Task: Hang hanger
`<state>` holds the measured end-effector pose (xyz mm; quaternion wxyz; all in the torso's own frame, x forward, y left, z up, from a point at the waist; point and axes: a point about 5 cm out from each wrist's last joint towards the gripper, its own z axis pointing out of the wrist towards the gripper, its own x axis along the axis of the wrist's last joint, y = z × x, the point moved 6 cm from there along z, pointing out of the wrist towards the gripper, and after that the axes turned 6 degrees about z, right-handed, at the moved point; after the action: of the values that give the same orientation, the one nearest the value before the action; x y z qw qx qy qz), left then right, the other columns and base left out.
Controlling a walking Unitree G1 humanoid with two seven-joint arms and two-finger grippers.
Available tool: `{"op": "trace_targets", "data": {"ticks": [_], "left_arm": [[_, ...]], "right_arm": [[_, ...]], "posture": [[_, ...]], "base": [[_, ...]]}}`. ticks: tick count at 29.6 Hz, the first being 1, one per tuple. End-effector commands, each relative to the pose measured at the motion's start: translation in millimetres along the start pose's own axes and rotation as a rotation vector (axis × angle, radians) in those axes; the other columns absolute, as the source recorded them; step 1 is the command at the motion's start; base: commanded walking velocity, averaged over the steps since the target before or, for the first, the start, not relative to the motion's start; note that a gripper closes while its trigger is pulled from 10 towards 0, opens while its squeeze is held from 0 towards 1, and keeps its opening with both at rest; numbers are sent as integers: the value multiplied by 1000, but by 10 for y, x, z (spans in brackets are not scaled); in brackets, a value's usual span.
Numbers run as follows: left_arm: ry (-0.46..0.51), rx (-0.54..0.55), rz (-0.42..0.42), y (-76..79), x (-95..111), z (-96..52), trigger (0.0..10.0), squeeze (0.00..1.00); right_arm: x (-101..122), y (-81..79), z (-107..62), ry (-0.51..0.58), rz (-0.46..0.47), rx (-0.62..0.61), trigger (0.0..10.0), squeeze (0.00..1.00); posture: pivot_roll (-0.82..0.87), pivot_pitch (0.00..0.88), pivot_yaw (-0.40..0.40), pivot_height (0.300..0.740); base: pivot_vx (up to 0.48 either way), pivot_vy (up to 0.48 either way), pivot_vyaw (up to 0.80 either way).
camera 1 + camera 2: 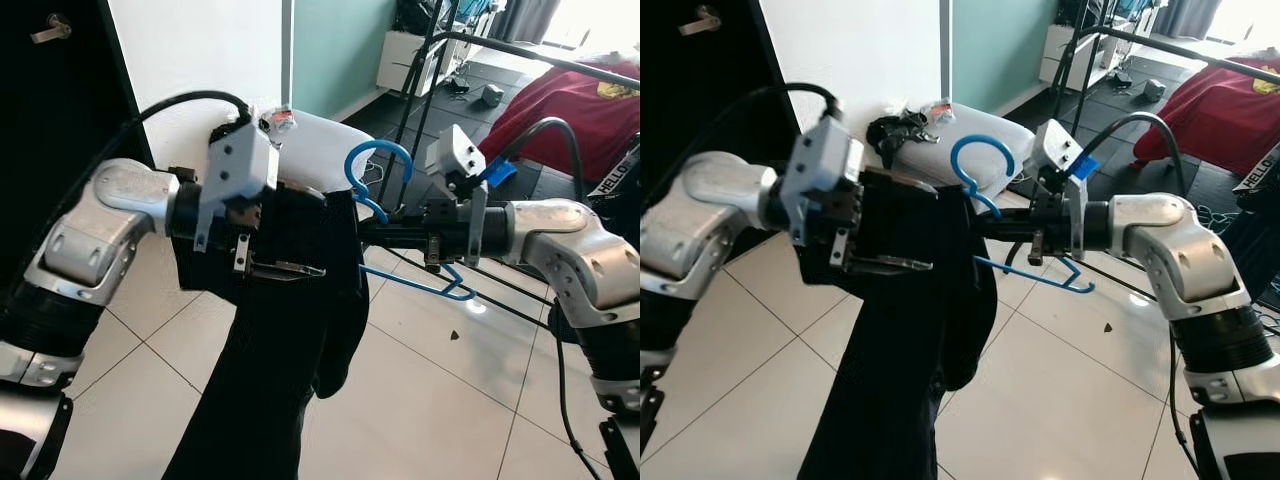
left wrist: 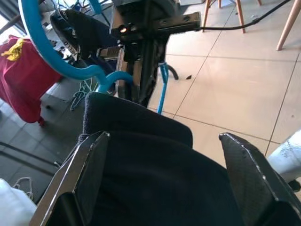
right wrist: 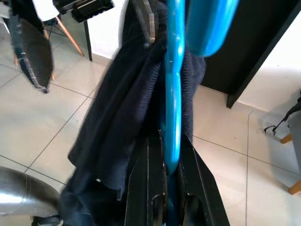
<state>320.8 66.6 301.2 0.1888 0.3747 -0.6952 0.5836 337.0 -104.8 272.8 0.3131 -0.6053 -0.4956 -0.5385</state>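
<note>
A blue plastic hanger [image 1: 375,150] with a dark navy garment [image 1: 290,350] draped over it hangs in mid-air between my arms. My right gripper [image 1: 368,233] reaches in from the right and is shut on the hanger's neck; the right wrist view has the blue hanger [image 3: 171,94] pinched between the two fingers [image 3: 150,179]. My left gripper [image 1: 288,248] is at the garment's top from the left. Its fingers [image 2: 89,174] stand wide apart with the garment's thick fold [image 2: 155,179] between them. The hook points up, free of any rail.
A black clothes rack rail [image 1: 540,55] runs across the back right, with a red cloth [image 1: 570,100] behind it. A white padded stool stands by the white wall. A black door [image 1: 50,120] stands at the left. Light floor tiles [image 1: 450,400] lie below.
</note>
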Motion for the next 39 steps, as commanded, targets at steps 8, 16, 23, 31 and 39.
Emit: {"op": "trace_targets", "data": {"ticks": [8,16,23,31,39], "left_arm": [[-16,90,-13,-256,-28,-105,10000,0],[1,95,-17,-292,12,-268,10000,0],[-38,6,-59,-116,-112,-209,4549,0],[-50,-44,-101,-17,-208,-116,0,0],[-94,-60,-91,19,-304,-93,0,0]], "right_arm": [[175,-171,24,27,-90,84,10000,0],[152,-174,22,23,-84,86,10000,0],[168,-191,22,28,-88,95,10000,0],[223,-241,34,42,-103,112,10000,0],[282,-270,28,59,-118,117,10000,0]], "posture": [[4,23,-39,740],[7,29,-43,740],[7,29,-44,740],[1,26,-41,740],[-2,22,-39,740]], "base": [[0,0,0],[0,0,0],[0,0,0],[0,0,0],[0,0,0]]}}
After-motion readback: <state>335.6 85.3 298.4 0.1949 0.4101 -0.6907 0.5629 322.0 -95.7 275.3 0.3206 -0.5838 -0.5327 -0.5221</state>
